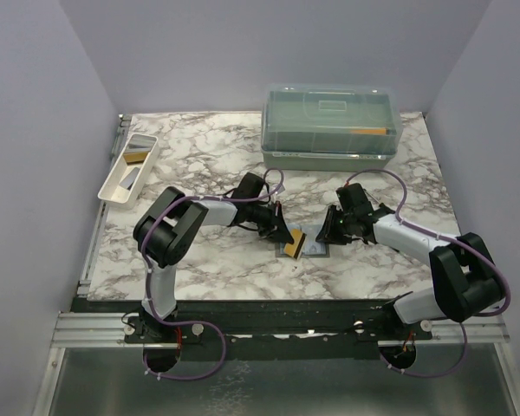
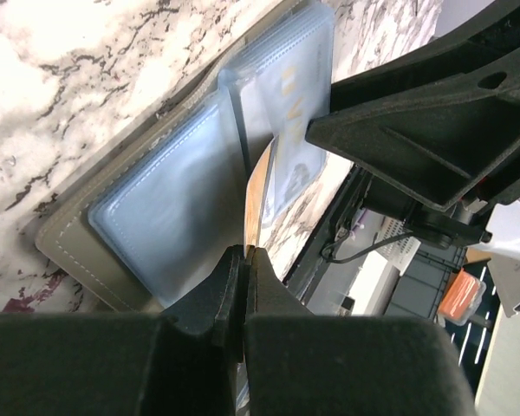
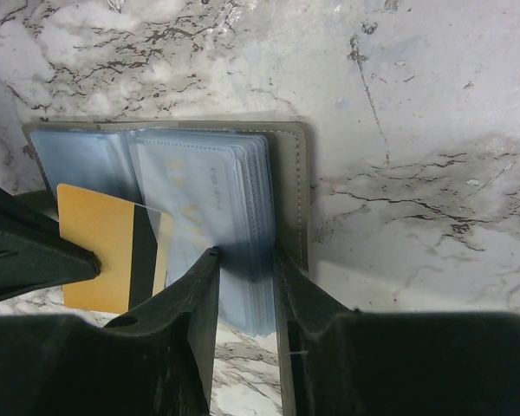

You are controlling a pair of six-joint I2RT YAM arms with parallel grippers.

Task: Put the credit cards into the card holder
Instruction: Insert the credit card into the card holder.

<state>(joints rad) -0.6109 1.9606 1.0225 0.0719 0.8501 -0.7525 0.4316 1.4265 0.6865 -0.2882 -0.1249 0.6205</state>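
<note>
Gold-orange plastic credit card (image 3: 100, 251) with a dark magnetic stripe: thin, light, stiff across its face yet liable to bow if pushed end-on, and slick on both sides. I hold it in the left gripper (image 2: 243, 256), whose jaws are pressed fully together on one edge of it. In the left wrist view the card stands edge-on, rising straight out of the pinch. That grip point is suitable: it takes the trailing edge, so the leading edge is free to enter a slot.

The grey-olive folding card holder (image 3: 292, 173) lies open on the white-and-grey marble table (image 1: 225, 260), near the front centre, between the two arms. Its inside carries a stack of blue-grey clear plastic sleeves (image 3: 208, 186). These are soft, floppy and glossy; they buckle rather than resist. The holder itself is light and, I judge, slides easily on the polished top, so it needs restraint during insertion.

The right gripper (image 3: 243, 260) supplies that restraint. Its jaws stand at a narrow setting, one on each side of the sleeve stack at one end of the holder, clamped on it.

The card sits over the left leaf of the holder, touching the sleeves. Its stripe end appears to lie under one clear layer, though the glare makes that uncertain.

Guidance: feed in line with the pocket, at low force. A skewed push risks bowing the card or slipping it from the pinch.
</note>
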